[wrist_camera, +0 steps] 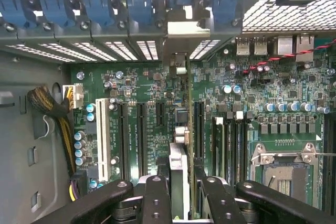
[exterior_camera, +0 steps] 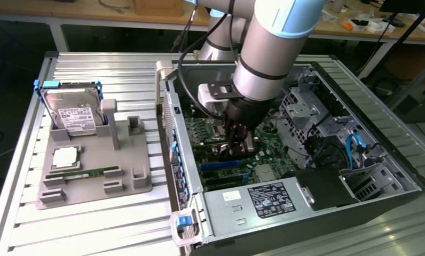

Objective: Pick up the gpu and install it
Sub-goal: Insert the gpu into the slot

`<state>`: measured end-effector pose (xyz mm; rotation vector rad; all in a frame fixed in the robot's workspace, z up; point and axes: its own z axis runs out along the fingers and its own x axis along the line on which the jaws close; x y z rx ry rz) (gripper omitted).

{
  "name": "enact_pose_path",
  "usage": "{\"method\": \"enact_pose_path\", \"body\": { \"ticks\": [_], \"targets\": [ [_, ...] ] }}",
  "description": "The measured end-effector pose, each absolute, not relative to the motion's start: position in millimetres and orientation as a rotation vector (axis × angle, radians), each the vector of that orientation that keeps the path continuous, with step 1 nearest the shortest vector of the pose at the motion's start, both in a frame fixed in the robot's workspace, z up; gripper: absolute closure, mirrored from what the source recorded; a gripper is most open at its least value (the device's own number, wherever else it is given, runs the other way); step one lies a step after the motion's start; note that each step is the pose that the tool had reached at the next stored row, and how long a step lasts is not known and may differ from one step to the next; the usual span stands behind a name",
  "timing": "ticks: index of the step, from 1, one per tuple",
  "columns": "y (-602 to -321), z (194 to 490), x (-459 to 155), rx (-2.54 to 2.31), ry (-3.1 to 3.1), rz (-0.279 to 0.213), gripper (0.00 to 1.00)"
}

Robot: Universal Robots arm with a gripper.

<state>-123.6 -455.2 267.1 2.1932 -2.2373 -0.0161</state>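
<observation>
The gpu (wrist_camera: 178, 157) shows edge-on in the wrist view, a thin card running away from my gripper (wrist_camera: 182, 195), which is shut on it with a black finger on each side. Its silver bracket (wrist_camera: 181, 32) reaches the rear slot openings of the open PC case (exterior_camera: 383, 133). The card stands upright over the green motherboard (wrist_camera: 273, 103), in line with the black expansion slots (wrist_camera: 198, 129); whether it is seated I cannot tell. In the exterior view my gripper (exterior_camera: 239, 145) hangs low inside the case above the board.
Blue slot latches (wrist_camera: 94, 9) line the case's rear wall. A cable bundle (wrist_camera: 52, 108) and a white slot (wrist_camera: 102, 140) lie beside the card. The power supply (exterior_camera: 262, 200) sits near. Outside, a grey fixture (exterior_camera: 127, 181) carries a hard drive (exterior_camera: 73, 114), a RAM stick (exterior_camera: 80, 173) and a CPU (exterior_camera: 64, 156).
</observation>
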Motion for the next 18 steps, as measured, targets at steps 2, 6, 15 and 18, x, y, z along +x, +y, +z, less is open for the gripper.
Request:
{"method": "enact_pose_path", "body": {
  "ticks": [2,6,15,18],
  "targets": [
    [-455.2,267.1,-124.8,2.193,-2.237,-0.016,0.72],
    [-455.2,267.1,-126.9,2.193,-2.237,-0.016,0.72],
    [-455.2,267.1,-130.0,2.193,-2.237,-0.016,0.72],
    [-455.2,267.1,-130.1,2.193,-2.237,-0.016,0.72]
  ]
}}
